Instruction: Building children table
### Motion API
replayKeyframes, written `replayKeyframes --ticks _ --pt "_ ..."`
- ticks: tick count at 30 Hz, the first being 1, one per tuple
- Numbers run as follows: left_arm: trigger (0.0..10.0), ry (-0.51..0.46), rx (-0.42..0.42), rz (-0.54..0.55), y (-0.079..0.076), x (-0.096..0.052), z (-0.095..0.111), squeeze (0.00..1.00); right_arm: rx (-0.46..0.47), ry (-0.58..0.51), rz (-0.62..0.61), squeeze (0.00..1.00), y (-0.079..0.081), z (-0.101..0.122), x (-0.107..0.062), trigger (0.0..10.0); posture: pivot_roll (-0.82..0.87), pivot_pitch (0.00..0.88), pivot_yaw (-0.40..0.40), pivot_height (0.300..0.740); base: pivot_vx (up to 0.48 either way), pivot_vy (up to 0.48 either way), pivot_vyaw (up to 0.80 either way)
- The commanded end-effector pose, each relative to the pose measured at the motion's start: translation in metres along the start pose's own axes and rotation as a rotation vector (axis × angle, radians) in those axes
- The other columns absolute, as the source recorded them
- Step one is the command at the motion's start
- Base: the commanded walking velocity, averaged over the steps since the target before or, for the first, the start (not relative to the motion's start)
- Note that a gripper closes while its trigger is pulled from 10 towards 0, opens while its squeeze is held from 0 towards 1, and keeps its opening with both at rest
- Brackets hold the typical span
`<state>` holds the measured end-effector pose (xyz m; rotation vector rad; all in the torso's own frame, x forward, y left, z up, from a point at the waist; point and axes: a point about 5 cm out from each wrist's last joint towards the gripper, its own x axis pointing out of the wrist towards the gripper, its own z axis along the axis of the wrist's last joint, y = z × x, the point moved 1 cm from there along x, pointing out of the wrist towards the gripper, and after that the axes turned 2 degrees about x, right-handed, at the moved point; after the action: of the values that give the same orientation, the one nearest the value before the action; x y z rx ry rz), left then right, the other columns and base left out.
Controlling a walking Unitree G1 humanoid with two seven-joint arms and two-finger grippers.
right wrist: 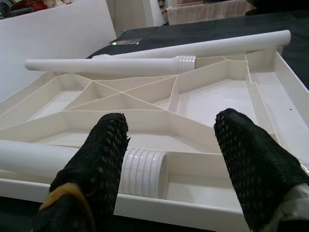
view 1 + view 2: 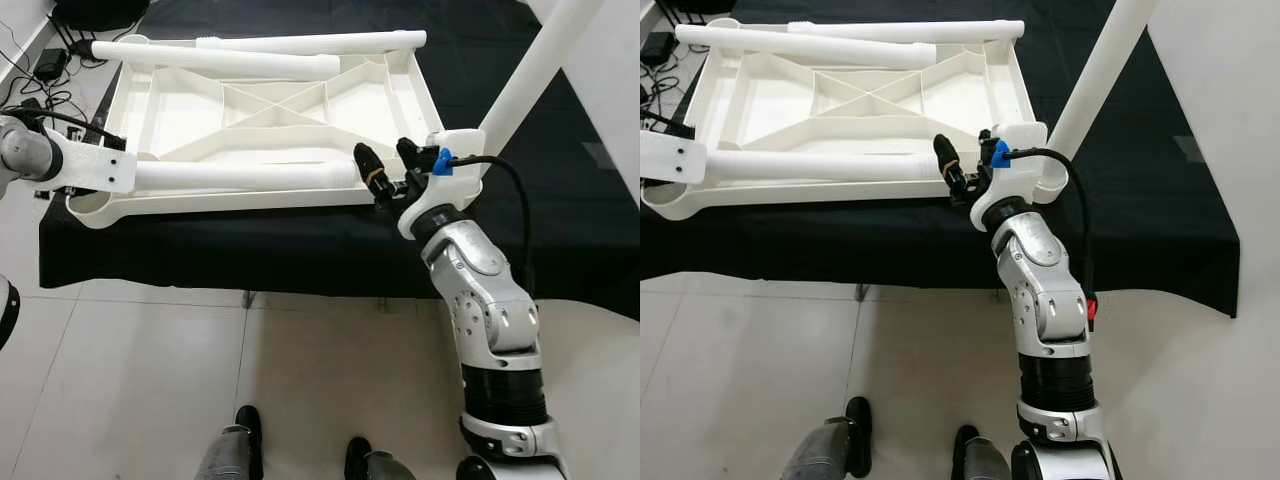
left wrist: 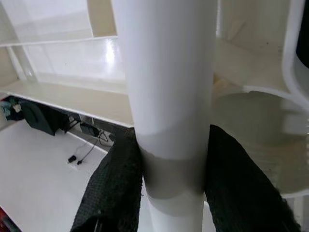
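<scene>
Here the upturned white ribbed plastic tabletop (image 2: 270, 105) lies on a black-draped bench (image 2: 300, 250). At its left corner, the left gripper (image 3: 174, 169) clamps a white plastic leg tube (image 2: 240, 177) lying along the near rim. At its right corner, the right gripper (image 2: 385, 165) hovers spread wide over the tube's threaded end (image 1: 144, 172). Risk: that end may slip off and snag the rim.

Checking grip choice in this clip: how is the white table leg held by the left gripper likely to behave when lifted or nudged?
The table leg is a smooth round tube, so it would probably roll if released on the tabletop panel. Its glossy plastic looks slippery between the left gripper fingers. It appears hollow at the ribbed end, so likely light and stiff.
</scene>
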<state>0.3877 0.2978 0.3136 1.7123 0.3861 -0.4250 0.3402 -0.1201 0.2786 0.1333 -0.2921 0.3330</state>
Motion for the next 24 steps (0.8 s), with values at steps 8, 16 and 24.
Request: replayKeyframes --ticks 8,16,24 --pt "0.0 0.018 -0.008 -0.022 -0.006 0.002 -0.003 0.00 0.015 0.004 0.006 0.00 0.001 0.000 0.000 10.0 0.06 0.385 -0.031 0.740 0.000 0.000 0.00" --pt "0.0 0.004 0.012 0.041 0.010 -0.004 0.001 0.00 0.012 0.005 0.007 0.00 0.001 -0.002 0.002 10.0 0.07 0.370 -0.032 0.740 0.000 0.000 0.00" --pt "0.0 0.022 0.054 0.170 0.042 -0.019 0.004 0.00 0.018 -0.009 0.014 0.00 0.003 -0.002 0.007 10.0 0.09 0.338 -0.034 0.740 0.000 0.000 0.00"
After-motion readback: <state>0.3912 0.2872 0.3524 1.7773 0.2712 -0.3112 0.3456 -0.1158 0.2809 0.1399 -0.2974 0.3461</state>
